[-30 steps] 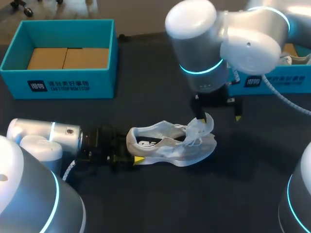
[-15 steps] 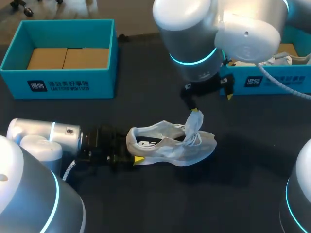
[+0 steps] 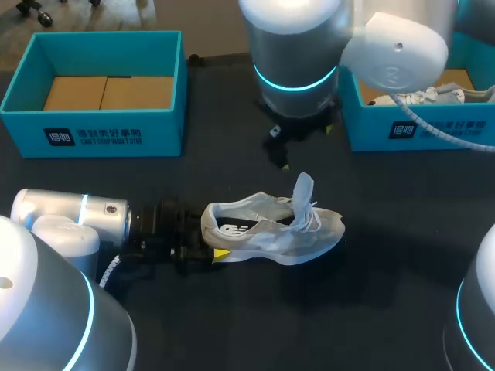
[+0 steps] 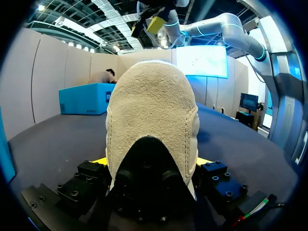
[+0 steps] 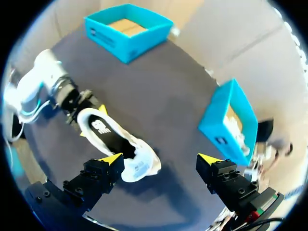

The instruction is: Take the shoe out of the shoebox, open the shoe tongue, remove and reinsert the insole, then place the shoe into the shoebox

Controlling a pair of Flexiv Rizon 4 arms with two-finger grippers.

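Nearest, at the left gripper [image 4: 151,161]: clamped from both sides on the heel of a pale grey mesh sneaker [image 3: 271,228], toe ahead of the fingers, tongue [image 3: 303,189] standing up. Above it, at the right gripper [image 5: 160,159]: spread wide, holding nothing. Farther out, well clear of both: open teal cardboard shoebox [image 3: 116,135].

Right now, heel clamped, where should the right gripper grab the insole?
Likely the insole at its heel end, from straight above: the shoe sits sole-down, tongue stands up, so the opening faces up; the left gripper blocks the back.
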